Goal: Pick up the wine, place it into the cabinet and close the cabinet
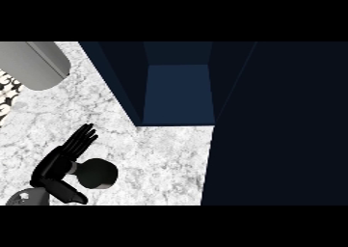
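Wine (100,174) stands on the white stone counter (162,159), low down on the left side of what we see. We look at it from above, so it shows as a dark round top.

The left hand (59,164) is right beside the wine. Its fingers (80,140) are straight and point up and to the right. Its thumb (68,193) sticks out below. The wine sits in the gap between them, close to the palm, but nothing is curled round it. So the hand is open and is not holding the wine yet. We do not see the right hand at all.

The cabinet (180,91) is open, farther back and to the right, well apart from the wine. Its inside is dark blue and we see nothing in it. The big dark panel (290,125) on the right is, we think, its door. A grey round thing (34,60) sits in the top left corner.

What could go wrong? We think the hand must close first. If it lifts while open, the wine will stay behind. If the straight fingers push sideways, the wine may tip over and roll. On the way over, the wine could bump the cabinet's side wall. And if it is set too near the front, the door might hit it when it shuts.
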Controlling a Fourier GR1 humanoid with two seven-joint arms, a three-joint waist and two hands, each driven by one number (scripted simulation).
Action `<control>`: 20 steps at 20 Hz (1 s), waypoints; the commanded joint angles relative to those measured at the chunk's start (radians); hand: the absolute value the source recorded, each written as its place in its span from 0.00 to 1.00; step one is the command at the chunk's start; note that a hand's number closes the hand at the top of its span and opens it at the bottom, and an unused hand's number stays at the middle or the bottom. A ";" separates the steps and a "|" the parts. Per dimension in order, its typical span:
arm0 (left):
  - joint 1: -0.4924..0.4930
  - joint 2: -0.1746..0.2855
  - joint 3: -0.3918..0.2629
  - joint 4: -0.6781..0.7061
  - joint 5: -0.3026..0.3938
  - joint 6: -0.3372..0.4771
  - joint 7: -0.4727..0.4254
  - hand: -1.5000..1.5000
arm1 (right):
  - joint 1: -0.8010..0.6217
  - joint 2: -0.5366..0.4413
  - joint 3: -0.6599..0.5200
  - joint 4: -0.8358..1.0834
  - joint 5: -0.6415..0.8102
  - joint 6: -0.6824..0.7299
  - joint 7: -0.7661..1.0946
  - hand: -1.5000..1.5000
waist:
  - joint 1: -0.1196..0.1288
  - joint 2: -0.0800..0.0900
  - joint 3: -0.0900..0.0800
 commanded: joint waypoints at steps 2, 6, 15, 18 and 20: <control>-0.022 -0.012 -0.056 0.162 -0.092 -0.060 -0.233 0.00 | 0.046 0.009 0.006 -0.034 -0.023 0.015 -0.034 0.00 | -0.002 0.001 0.000; -0.006 -0.002 -0.065 0.181 -0.064 -0.085 -0.239 0.00 | 0.123 0.003 0.017 -0.092 -0.029 0.032 -0.042 0.00 | -0.002 -0.001 0.001; -0.138 -0.060 -0.078 0.344 -0.028 -0.102 -0.260 0.00 | -0.008 0.001 -0.002 -0.024 -0.017 0.014 -0.006 0.00 | -0.009 0.004 -0.002; -0.098 -0.059 -0.112 0.358 -0.051 -0.110 -0.306 0.00 | 0.011 -0.007 -0.014 -0.057 -0.059 0.027 0.022 0.00 | -0.008 0.003 -0.001; -0.115 -0.069 -0.117 0.347 -0.043 -0.104 -0.316 0.00 | -0.018 0.008 -0.011 0.013 -0.021 0.028 -0.039 0.00 | 0.000 0.003 -0.001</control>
